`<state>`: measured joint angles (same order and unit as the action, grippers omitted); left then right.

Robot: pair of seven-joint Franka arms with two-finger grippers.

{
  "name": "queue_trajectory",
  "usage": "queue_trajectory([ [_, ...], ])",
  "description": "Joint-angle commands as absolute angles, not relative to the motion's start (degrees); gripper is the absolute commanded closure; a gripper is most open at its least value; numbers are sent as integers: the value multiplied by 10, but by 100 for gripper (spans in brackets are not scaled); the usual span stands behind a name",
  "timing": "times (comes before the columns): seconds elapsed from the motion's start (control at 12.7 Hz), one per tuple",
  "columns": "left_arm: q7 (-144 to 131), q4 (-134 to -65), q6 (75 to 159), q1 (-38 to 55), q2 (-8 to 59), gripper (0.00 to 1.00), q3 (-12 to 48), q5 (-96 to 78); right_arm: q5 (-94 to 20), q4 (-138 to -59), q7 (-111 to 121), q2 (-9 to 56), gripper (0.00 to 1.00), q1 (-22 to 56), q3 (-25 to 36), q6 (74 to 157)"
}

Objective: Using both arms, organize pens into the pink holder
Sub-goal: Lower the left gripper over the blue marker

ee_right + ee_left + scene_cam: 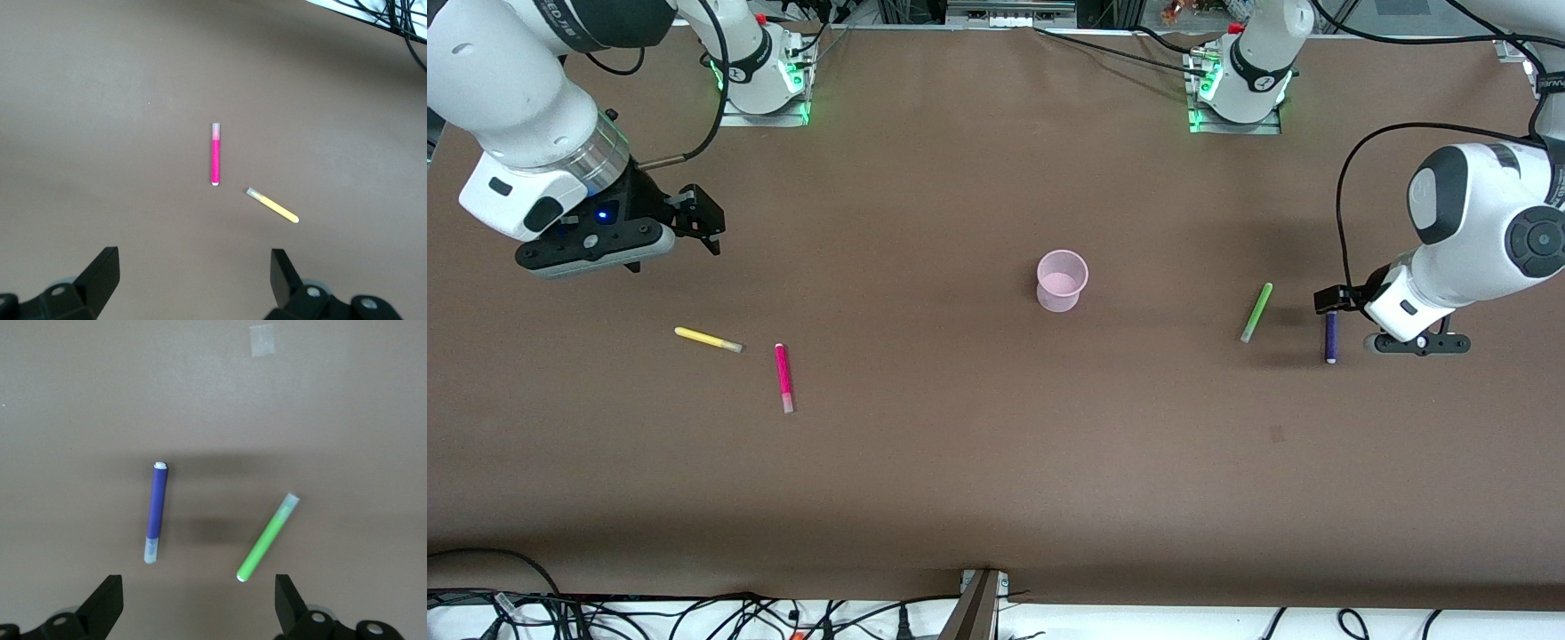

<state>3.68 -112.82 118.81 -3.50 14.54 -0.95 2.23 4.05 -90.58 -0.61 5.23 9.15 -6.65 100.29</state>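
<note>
Holder [1062,281] stands mid-table [960,489] (pens [784,377] lie toward both ends).

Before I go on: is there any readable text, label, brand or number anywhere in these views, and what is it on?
No text can be read in full.
Right arm: white lettering on a black band at the top edge, cut off by the frame and too blurred to read.
Yellow pen, magenta pen, green pen, purple pen, pink holder: no print visible.
Pale tape patch on the table: blank.
</note>
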Motion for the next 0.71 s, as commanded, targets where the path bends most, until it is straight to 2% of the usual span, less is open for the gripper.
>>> queue_trajectory([
  [0.0, 109, -1125, 1249, -74, 195, 0, -8, 33, 46, -903, -18, 47, 0, 90, -62, 984],
  [0.32, 160, -1127, 1344, -95, 281, 0, -7, 33, 45, -904, -18, 50, 0, 89, -51, 982],
  [0.63, 213, -1125, 1394, -106, 311, 0, -7, 33, 45, -904, -17, 49, 0, 90, -51, 981],
])
